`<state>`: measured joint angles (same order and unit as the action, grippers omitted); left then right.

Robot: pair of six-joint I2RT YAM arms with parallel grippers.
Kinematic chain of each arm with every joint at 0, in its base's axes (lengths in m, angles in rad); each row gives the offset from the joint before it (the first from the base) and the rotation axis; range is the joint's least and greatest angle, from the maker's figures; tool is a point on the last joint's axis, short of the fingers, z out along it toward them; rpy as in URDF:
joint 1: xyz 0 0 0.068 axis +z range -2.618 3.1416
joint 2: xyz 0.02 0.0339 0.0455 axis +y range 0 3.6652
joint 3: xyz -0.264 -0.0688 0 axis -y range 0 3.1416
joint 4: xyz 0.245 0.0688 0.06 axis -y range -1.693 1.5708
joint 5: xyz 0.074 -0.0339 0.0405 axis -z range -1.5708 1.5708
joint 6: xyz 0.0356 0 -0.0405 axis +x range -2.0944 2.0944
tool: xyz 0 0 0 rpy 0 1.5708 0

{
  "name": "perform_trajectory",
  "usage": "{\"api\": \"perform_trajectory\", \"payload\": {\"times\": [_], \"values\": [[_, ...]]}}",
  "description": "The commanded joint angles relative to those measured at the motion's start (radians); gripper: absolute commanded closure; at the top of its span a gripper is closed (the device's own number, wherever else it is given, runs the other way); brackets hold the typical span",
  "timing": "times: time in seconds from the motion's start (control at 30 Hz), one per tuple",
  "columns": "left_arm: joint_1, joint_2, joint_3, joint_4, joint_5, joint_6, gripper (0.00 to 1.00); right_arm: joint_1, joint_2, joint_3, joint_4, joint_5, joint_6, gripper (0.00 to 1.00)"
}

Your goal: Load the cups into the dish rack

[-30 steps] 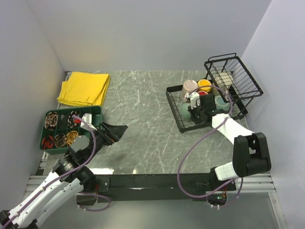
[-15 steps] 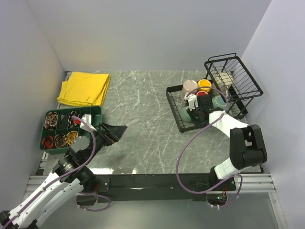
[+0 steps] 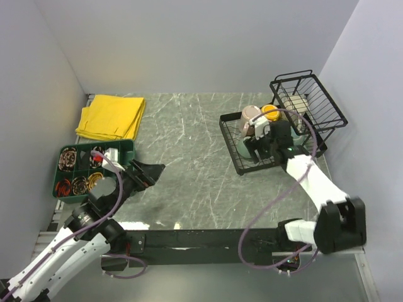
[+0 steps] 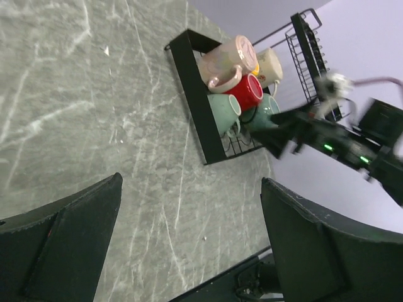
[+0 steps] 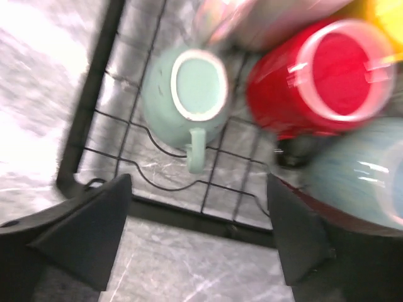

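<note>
The black wire dish rack (image 3: 230, 146) stands at the right, its tall basket (image 3: 312, 104) at the far end. Several cups lie in its flat tray: a pale pink one (image 3: 252, 115), a yellow one (image 3: 271, 111) and a grey-green one (image 3: 244, 146). The right wrist view shows the grey-green cup (image 5: 189, 88) bottom up, a shiny red cup (image 5: 321, 75) and a pale teal cup (image 5: 365, 170). My right gripper (image 3: 260, 150) hovers open over the tray's near edge (image 5: 199, 221), holding nothing. My left gripper (image 3: 148, 174) stands open over bare table at the left, and from there the rack (image 4: 194, 94) shows far off.
A green compartment tray (image 3: 129, 146) with bands in it sits at the left, just behind the left gripper. A folded yellow cloth (image 3: 112, 116) lies at the back left. Grey walls close in the table on the left, back and right.
My right gripper has gone from shut to open and has drawn up over the rack, its arm swinging out to the right. The left arm has hardly moved.
</note>
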<state>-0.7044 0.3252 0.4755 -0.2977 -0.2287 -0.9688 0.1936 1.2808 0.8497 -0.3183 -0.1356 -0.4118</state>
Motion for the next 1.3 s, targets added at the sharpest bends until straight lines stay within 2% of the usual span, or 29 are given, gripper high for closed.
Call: {"api": "perform_trajectory", "payload": {"times": [0.0,0.13,0.23,0.33,0.47,0.67,0.93,1.27], "values": [[0.003,0.032,0.133,-0.076,-0.076,0.079,0.04,-0.026,-0.239,0.034,-0.077,-0.021,-0.018,0.01],[0.005,0.054,0.207,-0.116,-0.13,0.146,0.04,-0.094,-0.424,0.098,-0.116,-0.013,0.036,0.0],[0.005,0.086,0.282,-0.162,-0.19,0.203,0.04,-0.134,-0.597,0.126,-0.108,0.054,0.112,0.0],[0.005,0.133,0.366,-0.198,-0.231,0.268,0.04,-0.155,-0.693,0.159,-0.116,0.099,0.166,0.0],[0.005,0.215,0.491,-0.27,-0.262,0.347,0.04,-0.189,-0.702,0.225,-0.159,0.215,0.336,0.0],[0.005,0.232,0.587,-0.316,-0.291,0.389,0.04,-0.255,-0.732,0.295,-0.156,0.41,0.389,0.0],[0.005,0.201,0.629,-0.365,-0.313,0.392,0.04,-0.289,-0.811,0.304,-0.162,0.471,0.367,0.0],[0.005,0.192,0.657,-0.386,-0.319,0.392,0.04,-0.316,-0.836,0.296,-0.185,0.446,0.366,0.0]]}}
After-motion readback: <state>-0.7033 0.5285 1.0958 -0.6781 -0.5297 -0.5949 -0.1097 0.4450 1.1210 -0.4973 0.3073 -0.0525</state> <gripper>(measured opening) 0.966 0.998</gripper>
